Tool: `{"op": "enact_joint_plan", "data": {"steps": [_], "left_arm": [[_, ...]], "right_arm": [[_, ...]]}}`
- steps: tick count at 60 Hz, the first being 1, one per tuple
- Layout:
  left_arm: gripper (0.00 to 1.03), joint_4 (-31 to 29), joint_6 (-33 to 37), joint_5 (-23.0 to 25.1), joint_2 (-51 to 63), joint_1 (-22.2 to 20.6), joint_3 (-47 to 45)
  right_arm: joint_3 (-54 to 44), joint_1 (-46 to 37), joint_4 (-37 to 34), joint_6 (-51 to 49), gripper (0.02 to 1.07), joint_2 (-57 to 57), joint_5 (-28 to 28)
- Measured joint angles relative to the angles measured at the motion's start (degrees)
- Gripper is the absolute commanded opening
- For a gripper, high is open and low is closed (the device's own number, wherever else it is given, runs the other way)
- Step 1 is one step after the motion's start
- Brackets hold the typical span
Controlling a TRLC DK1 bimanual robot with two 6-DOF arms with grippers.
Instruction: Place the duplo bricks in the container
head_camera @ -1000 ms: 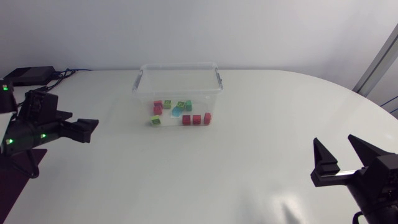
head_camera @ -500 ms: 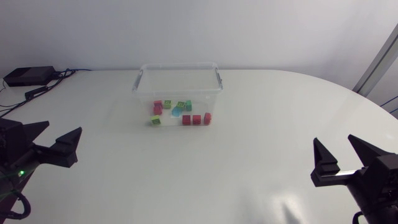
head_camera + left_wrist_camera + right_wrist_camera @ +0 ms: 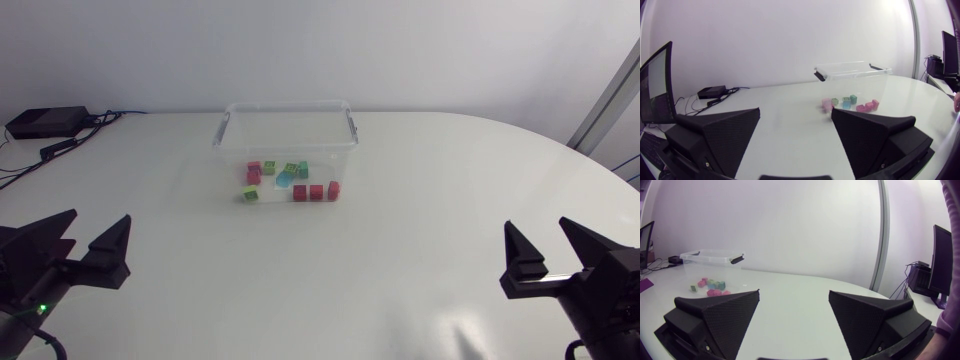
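Note:
A clear plastic container (image 3: pixel 286 107) with black handle clips stands at the back middle of the table. Several duplo bricks lie inside it: pink (image 3: pixel 254 172), cyan (image 3: pixel 285 180), red (image 3: pixel 308 192) and green ones. My left gripper (image 3: pixel 85 250) hovers open and empty near the table's front left, far from the container. My right gripper (image 3: pixel 555 255) stands open and empty at the front right. The left wrist view has the container (image 3: pixel 852 70) and bricks (image 3: pixel 847 102) far ahead of the left gripper (image 3: pixel 795 130). In the right wrist view the container (image 3: pixel 710 257) is far ahead of the right gripper (image 3: pixel 792 312).
A black box (image 3: pixel 45 122) with cables lies at the table's back left corner. The white tabletop (image 3: pixel 330 270) stretches between both grippers and the container.
My left arm has pulled back from the left of the container down to the front left and turned its open fingers forward. The right arm and the bricks have not moved.

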Motion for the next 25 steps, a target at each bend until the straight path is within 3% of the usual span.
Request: {"op": "enact_joint_plan", "data": {"steps": [25], "left_arm": [[1.0,0.83,-5.33,-3.96,-10.86,-3.74,-6.16]], "right_arm": [[0.0,0.0,0.02,2.56,1.02,0.0,0.17]]}}
